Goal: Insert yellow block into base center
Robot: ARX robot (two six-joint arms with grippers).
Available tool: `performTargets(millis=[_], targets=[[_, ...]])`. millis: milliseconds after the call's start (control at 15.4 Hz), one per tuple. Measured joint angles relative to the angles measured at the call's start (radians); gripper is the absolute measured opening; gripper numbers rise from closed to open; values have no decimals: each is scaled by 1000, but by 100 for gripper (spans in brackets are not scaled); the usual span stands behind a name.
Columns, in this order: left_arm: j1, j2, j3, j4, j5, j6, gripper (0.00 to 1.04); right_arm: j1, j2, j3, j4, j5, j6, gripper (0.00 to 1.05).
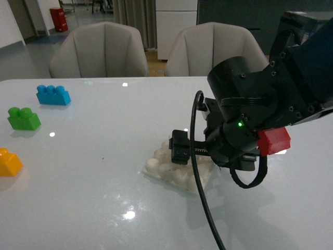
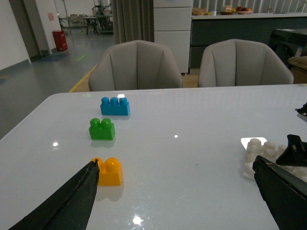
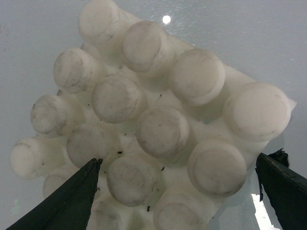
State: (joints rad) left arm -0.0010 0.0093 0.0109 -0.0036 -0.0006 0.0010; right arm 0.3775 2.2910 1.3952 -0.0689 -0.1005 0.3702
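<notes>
The yellow block [image 1: 9, 162] stands on the white table at the far left edge, studs up. In the left wrist view the yellow block [image 2: 109, 172] sits just past one fingertip of my open left gripper [image 2: 175, 191], mostly in the left side of the gap. The base [image 1: 166, 166], a white studded plate, lies mid-table. My right gripper [image 1: 213, 156] hovers low over it, open. Up close, the base [image 3: 158, 129] fills the right wrist view, its studs spread between the fingers of the right gripper [image 3: 177, 191]. The left gripper is out of the front view.
A green brick [image 1: 23, 119] and a blue brick [image 1: 53, 95] stand behind the yellow one on the left. Two grey chairs [image 1: 104, 49] line the table's far edge. My right arm and its cable [image 1: 200, 177] cover part of the base.
</notes>
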Motion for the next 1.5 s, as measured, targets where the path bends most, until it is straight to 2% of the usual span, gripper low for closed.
performTargets(millis=[520,975,1495], targets=[[0,0,0,0,0,0,98,89,63,114,-39,6,4,98],[0,0,0,0,0,0,98,96,70,128,-46,-24,4,98],[0,0,0,0,0,0,98,146,98,184,-75,-39,3,98]])
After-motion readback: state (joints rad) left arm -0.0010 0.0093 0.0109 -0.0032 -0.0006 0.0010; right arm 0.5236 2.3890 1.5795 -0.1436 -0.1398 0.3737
